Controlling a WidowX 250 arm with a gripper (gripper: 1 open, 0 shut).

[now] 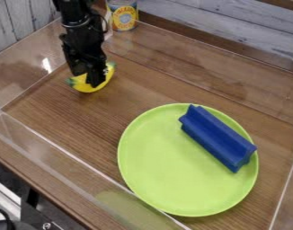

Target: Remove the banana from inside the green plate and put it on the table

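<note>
The small yellow banana lies on the brown wood-grain table at the far left, well away from the green plate. My gripper points straight down right over the banana, and its dark fingers stand spread on either side of it. The jaws look open and the banana rests on the wood between the tips. The lime-green plate sits at the front right and carries only a blue block.
Clear acrylic walls edge the table on the left and front. A small yellow-labelled container stands at the back behind the arm. Bare wood lies between the banana and the plate.
</note>
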